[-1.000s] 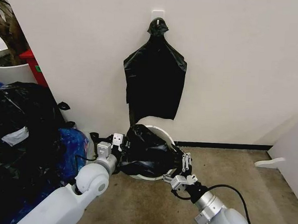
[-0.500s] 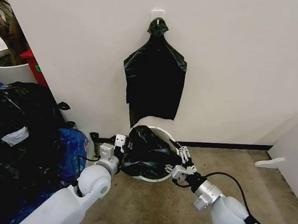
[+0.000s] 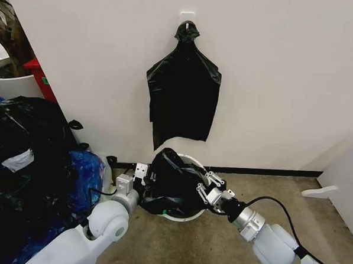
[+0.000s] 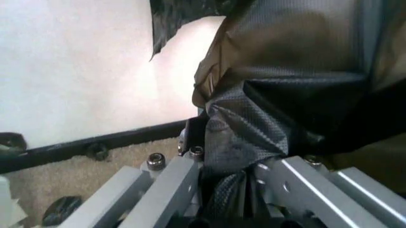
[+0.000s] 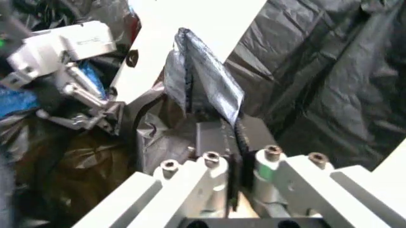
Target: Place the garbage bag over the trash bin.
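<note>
Garbage bag (image 3: 173,185) draped over trash bin (image 3: 183,215), on the floor at the wall foot, below the black bag hanging on the wall. Bin rim shows near and far; the bag looks bunched, not seated. Left gripper (image 3: 140,172) clenched on bag film at left; right gripper (image 3: 208,186) clenched on a fold at right. Risk: uneven pull tears the film or tips the bin.
</note>
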`<state>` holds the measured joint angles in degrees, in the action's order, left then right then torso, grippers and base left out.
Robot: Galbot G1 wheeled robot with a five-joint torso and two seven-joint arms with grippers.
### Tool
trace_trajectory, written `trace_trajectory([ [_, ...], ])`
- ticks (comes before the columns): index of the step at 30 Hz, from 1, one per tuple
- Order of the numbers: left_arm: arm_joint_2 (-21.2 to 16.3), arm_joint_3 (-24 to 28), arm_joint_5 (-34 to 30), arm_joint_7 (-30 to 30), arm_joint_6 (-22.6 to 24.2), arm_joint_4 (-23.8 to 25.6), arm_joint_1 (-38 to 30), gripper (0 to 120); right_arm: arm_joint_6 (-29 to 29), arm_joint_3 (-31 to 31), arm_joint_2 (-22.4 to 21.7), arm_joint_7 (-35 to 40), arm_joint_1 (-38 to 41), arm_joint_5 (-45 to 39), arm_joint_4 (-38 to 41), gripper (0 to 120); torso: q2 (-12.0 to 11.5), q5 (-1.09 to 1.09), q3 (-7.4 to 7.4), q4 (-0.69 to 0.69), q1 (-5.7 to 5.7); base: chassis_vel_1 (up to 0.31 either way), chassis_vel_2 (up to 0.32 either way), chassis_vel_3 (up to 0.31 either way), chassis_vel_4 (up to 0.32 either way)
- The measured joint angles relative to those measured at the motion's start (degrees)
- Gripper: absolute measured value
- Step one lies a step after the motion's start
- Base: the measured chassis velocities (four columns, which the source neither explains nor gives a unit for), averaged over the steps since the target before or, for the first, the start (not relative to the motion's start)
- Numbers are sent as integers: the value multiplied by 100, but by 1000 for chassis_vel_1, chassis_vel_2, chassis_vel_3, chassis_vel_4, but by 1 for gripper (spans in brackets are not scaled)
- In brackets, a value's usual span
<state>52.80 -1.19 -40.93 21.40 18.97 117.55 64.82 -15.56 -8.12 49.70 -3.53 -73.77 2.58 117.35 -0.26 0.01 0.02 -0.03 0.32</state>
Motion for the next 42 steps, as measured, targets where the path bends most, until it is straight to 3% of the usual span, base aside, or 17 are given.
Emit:
trace_trajectory([
  [5,-144,-131,235,-280,-362,114,237,5,164,1,19,16,28,-619,1,0,0,0,0,1,0,0,0,0,0],
  [8,-271,-218,595,-780,-883,107,347,5,447,11,25,289,47,-1286,49,0,0,0,0,1,0,0,0,0,0],
  [10,-358,-263,776,-1447,-1429,13,349,5,732,-44,41,597,22,-1687,64,0,0,1,0,1,0,0,0,0,0],
  [11,-358,-263,776,-1447,-1429,13,349,5,732,-44,41,597,22,-1687,64,0,0,1,0,1,0,0,0,0,0],
  [14,-438,-328,1039,-2080,-2008,-113,325,5,1066,-150,57,987,8,-1978,24,0,0,0,0,-3,0,0,0,0,0],
  [17,-515,-388,1209,-2427,-2348,-192,293,4,1203,-295,90,1192,2,-2053,-125,0,0,1,0,1,0,0,0,0,0],
  [27,-576,-482,1245,-2908,-2701,-336,198,4,1152,-549,142,1131,-22,-1897,-496,0,0,1,0,1,0,0,0,0,0],
  [34,-619,-540,1221,-3846,-3085,-600,13,4,1132,-663,62,857,-59,-1784,-747,0,0,1,0,0,0,0,0,0,0],
  [37,-629,-558,1318,-4537,-3230,-775,-93,4,805,-708,47,535,-67,-1811,-783,0,0,0,0,-2,0,0,0,0,0],
  [42,-598,-560,1397,-4715,-3314,-952,-165,4,574,-759,90,270,-14,-1849,-783,0,0,0,0,2,0,0,0,0,0],
])
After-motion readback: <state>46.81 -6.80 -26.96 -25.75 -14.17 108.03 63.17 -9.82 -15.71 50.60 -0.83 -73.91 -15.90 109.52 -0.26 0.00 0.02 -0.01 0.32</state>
